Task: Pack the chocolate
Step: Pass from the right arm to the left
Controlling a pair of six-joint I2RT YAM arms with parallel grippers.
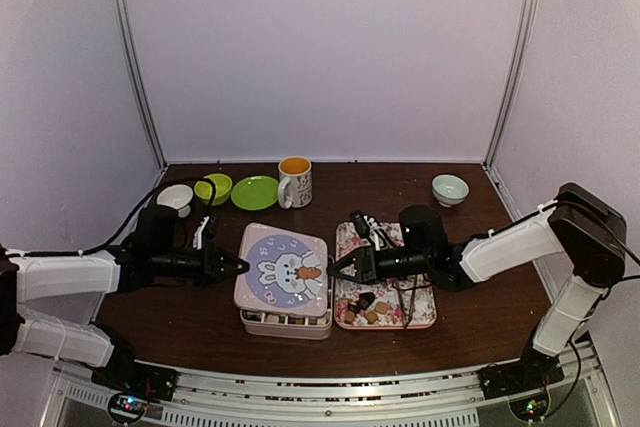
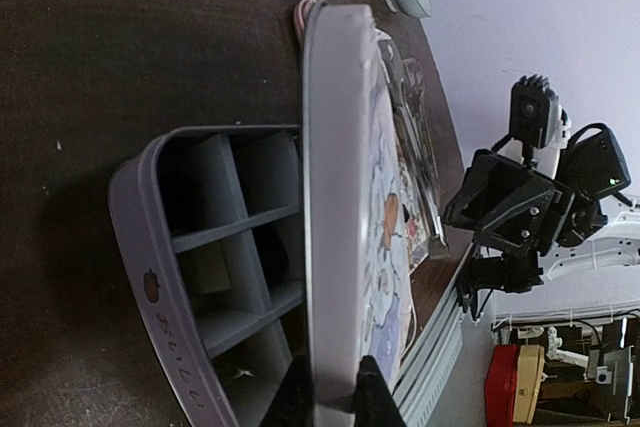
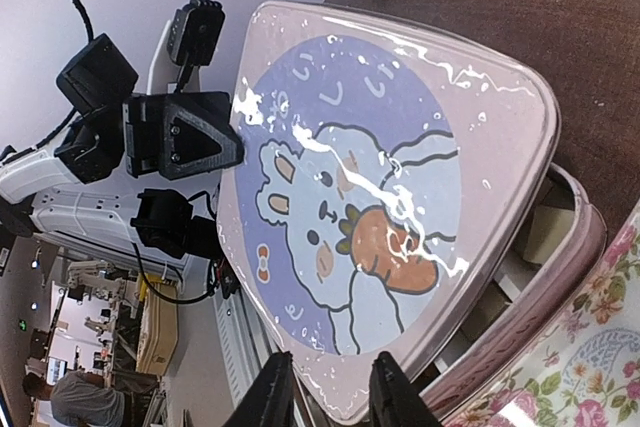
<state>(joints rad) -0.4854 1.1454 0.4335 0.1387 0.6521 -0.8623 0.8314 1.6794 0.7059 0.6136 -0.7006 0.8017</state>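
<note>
Where lilac walls (image 1: pixel 320 47) meet the table (image 1: pixel 400 172), left claw (image 1: pixel 244 267) and right claw (image 1: pixel 333 269) clamp lid (image 1: pixel 283 269).

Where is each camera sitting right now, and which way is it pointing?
Top external: above and behind the bases, looking down on the dark wooden table; left arm and right arm reach inward, left hand and right hand at opposite edges of the pink bunny-print lid.
Left wrist: looking rightward along the lid over the pale divided box; own hand at bottom, right arm beyond.
Right wrist: facing leftward across the lid's top; own hand at bottom, left arm beyond.
Shared: all show the lid.
</note>
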